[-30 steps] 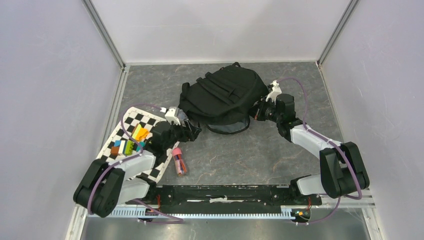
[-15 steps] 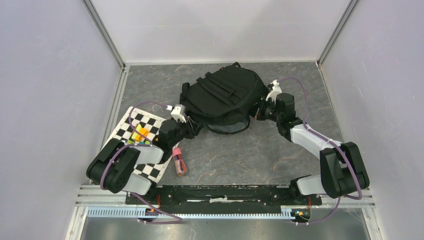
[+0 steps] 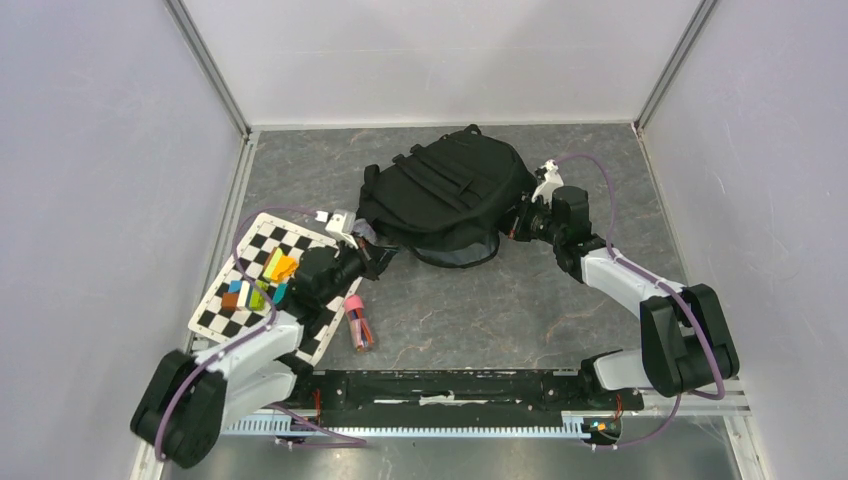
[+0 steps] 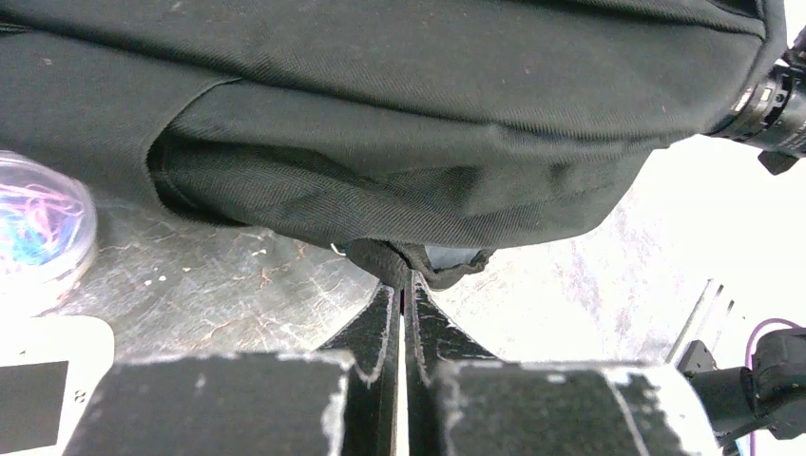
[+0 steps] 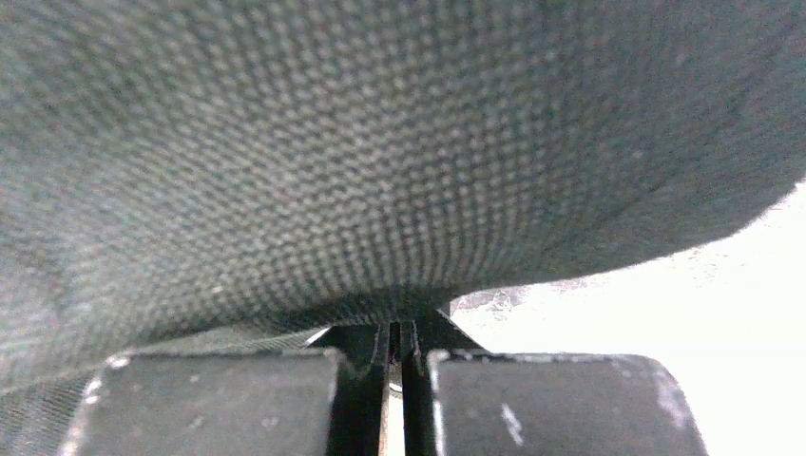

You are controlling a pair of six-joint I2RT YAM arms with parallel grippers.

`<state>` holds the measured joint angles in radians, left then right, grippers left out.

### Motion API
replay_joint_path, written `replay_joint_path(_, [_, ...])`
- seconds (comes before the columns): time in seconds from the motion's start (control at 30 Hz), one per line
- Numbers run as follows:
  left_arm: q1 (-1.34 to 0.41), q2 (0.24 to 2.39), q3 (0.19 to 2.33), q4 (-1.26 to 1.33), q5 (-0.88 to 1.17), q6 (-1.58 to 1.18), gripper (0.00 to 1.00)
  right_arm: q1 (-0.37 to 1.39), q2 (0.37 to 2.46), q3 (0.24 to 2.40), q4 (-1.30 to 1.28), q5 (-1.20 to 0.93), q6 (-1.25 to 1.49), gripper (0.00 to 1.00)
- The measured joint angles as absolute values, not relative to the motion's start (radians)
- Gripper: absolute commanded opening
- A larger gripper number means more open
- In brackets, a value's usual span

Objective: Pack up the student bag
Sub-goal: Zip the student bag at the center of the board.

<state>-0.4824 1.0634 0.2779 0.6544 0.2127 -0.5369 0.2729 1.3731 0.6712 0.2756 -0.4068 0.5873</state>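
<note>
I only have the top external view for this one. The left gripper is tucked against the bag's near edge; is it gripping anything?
Observer: Yes. The left gripper is shut on a small fold of black fabric at the lower edge of the bag.
Reviewer: And the right one, on the far side?
Observer: The right gripper is shut too, with the bag's weave bunched right at its tips. It looks pinched.
Reviewer: Anything else close to the left one?
Observer: A clear tub of pink and blue paper clips, on the table beside the bag.
</note>
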Motion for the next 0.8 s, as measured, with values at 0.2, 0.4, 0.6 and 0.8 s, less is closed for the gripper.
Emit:
replay_joint_path(0.2, [-0.483,0.849,0.276,0.419,0.21,-0.535,0.02,0.273,1.354,0.671,0.27,-0.414,0.598,0.0])
replay_joint_path(0.4, [-0.484,0.823,0.385,0.206,0.21,-0.534,0.02,0.273,1.301,0.686,0.233,-0.418,0.648,0.0])
replay_joint_path(0.6, [-0.484,0.876,0.583,0.011,0.212,-0.534,0.02,0.274,1.228,0.804,0.141,-0.416,0.666,0.0])
replay_joint_path(0.8, [-0.483,0.921,0.716,-0.101,0.21,-0.537,0.02,0.275,1.21,0.89,0.102,-0.414,0.677,0.0])
